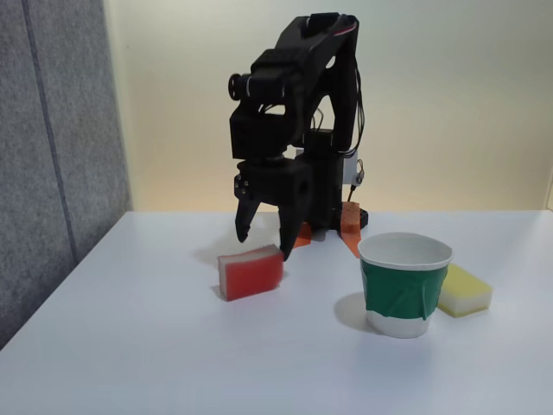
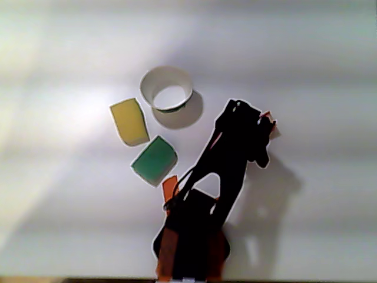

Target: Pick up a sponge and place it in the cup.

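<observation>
End effector open, fingers pointing down, hovering just behind and above the sponge; the spread looks set to straddle the block for a grasp. Sponge rests on the bench, left of centre in the fixed view, not yet gripped. Cup stands upright to its right, mouth open, well apart. Pale yellow sponge lies just behind the cup. Green sponge lies near the arm base in the other view.
</observation>
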`<act>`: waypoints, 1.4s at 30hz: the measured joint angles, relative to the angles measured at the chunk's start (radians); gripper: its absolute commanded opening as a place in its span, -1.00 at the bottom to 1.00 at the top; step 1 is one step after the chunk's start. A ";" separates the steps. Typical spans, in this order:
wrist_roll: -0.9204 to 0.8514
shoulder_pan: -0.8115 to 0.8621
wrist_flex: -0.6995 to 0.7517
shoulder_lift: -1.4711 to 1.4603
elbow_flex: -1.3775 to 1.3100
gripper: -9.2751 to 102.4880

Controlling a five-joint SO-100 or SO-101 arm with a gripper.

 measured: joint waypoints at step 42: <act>0.218 0.037 -0.031 -0.173 -0.055 -0.83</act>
